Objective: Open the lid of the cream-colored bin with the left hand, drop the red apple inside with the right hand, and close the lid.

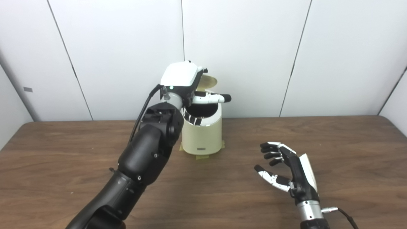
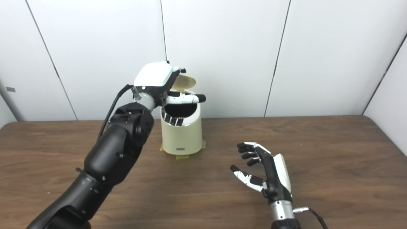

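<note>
In the left eye view, one smooth, round, cream-colored bin point(image 1: 203, 135) stands on the brown wooden table point(image 1: 349, 149). Its round lid point(image 1: 208, 82) is tipped up behind the dark opening. The left hand point(image 1: 184, 83), shiny white and black, is right above the bin, thumb across the opening; I cannot tell if its fingers hold the lid.

In the right eye view, the right hand point(image 2: 265, 173) is well right of the bin, nearer the camera, fingers loosely curled, holding nothing. No apple shows.
</note>
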{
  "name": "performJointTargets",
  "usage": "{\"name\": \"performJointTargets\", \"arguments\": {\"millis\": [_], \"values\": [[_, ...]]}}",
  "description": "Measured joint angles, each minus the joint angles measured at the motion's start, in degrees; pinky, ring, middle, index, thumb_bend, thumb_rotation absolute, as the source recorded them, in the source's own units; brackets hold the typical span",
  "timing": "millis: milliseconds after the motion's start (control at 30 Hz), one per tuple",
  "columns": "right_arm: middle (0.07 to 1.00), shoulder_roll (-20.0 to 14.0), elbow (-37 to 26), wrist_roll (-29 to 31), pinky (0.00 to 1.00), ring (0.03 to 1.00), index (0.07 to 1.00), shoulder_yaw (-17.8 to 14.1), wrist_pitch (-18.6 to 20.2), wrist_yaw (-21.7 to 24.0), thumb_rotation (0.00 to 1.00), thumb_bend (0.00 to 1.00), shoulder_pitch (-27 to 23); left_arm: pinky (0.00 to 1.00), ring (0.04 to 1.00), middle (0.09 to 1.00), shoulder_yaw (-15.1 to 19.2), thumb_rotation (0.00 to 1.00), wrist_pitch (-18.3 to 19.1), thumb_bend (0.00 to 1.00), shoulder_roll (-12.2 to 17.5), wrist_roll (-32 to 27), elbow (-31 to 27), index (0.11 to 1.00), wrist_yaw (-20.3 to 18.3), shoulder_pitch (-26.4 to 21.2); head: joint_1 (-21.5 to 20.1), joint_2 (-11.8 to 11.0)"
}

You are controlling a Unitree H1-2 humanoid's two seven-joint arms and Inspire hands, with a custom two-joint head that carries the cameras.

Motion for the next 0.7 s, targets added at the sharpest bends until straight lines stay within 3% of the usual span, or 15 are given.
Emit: {"name": "performJointTargets", "arguments": {"millis": [300,700], "values": [[0.641,0.01,0.01,-1.14,0.49,0.594,0.647,0.25,0.02,0.03,0.13,0.26,-0.03,1.00,1.000,0.912,-1.39,1.00,0.20,1.00,1.62,0.35,-3.90,0.889,-0.89,1.61,-0.17,0.26],[0.631,-0.12,0.10,-1.51,0.49,0.587,0.641,0.52,-0.04,0.09,0.15,0.26,-0.07,1.00,1.000,0.886,-3.16,0.99,0.15,1.00,1.72,1.52,-7.19,0.860,-1.48,7.68,-0.09,0.88]]}}
